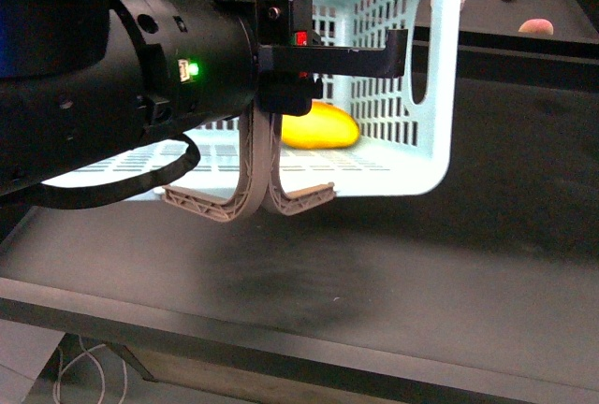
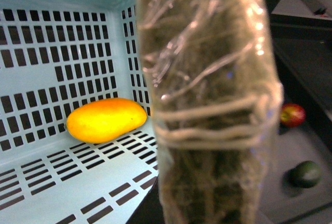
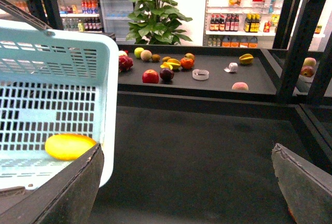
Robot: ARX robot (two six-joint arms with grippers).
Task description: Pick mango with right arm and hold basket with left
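Stock as I read it from my station.

Basket (image 1: 426, 77): one, light blue, slotted, tipped on its side with its open mouth facing the robot. Two grey-brown gripper fingers (image 1: 245, 194) hang over its lower lip.

Mango (image 1: 321, 126): one, yellow-orange, lying inside the basket on the lowermost wall, toward the back. Nothing touches it.

Left arm (image 1: 140, 77): one, bulky and black, green light lit, filling the left of the front view. Left gripper (image 1: 398, 53): both grey-brown fingers are in view, clamped over the basket's lower lip. The left wrist view is half blocked by a blurred, film-wrapped shape.

Right gripper (image 3: 189, 193): fingers spread wide apart, holding nothing, above the dark table (image 3: 192, 146) beside the basket's rim.

Far shelf (image 3: 207, 81): roughly a dozen mixed fruits, too small to count surely, plus one roll of tape (image 3: 200, 74).

Left wrist view, beyond the basket: one red apple (image 2: 292, 115), one dark green fruit (image 2: 306, 174).
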